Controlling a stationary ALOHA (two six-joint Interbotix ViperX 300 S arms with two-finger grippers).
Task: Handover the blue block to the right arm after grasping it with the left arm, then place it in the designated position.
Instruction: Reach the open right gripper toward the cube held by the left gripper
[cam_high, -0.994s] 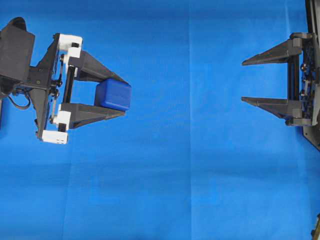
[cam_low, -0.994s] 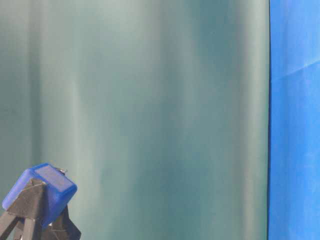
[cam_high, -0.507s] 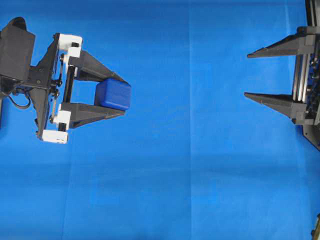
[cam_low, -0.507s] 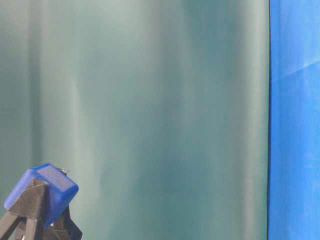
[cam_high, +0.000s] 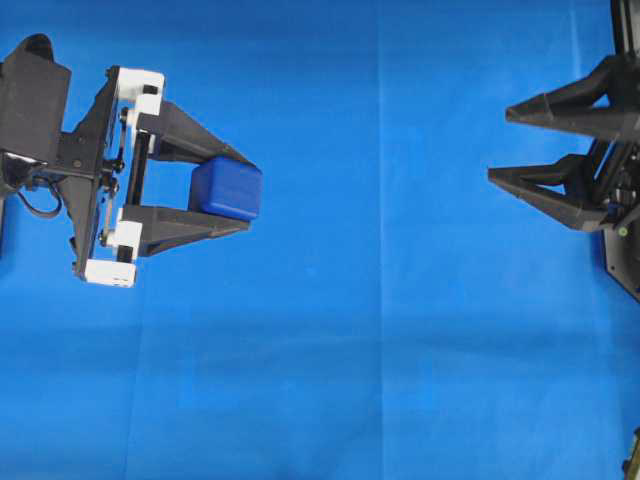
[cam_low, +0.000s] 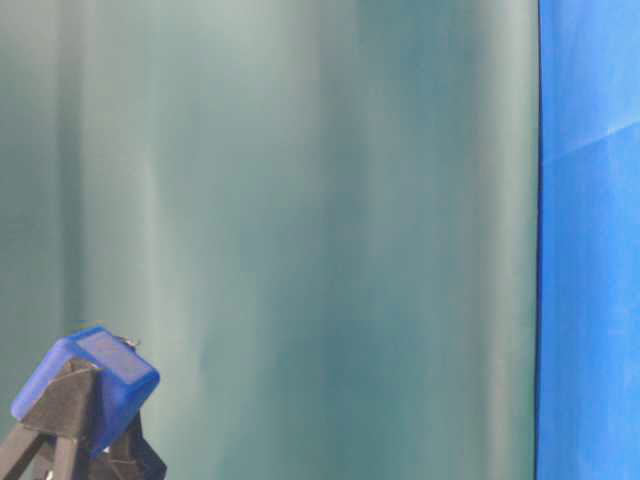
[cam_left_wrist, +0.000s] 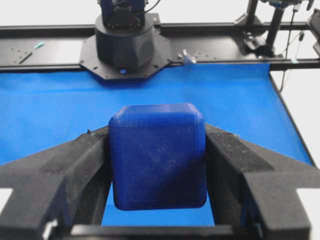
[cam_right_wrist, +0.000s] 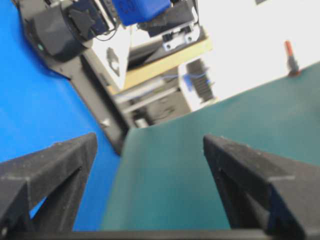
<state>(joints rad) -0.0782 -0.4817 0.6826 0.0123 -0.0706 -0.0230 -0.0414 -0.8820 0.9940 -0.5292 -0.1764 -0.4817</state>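
Step 1 is complete: the left gripper (cam_high: 238, 190) clamps the blue block (cam_high: 228, 189) between its fingertips. The right gripper (cam_high: 506, 145) stands wide open and empty, well apart. Handover and placement remain.

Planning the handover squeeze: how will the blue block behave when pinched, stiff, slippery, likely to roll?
The blue block likely stays stiff: its faces look flat between the left pincer fingers. Its finely ribbed surface probably grips rather than slips. Rounded edges aside, its cube shape seems unlikely to roll.
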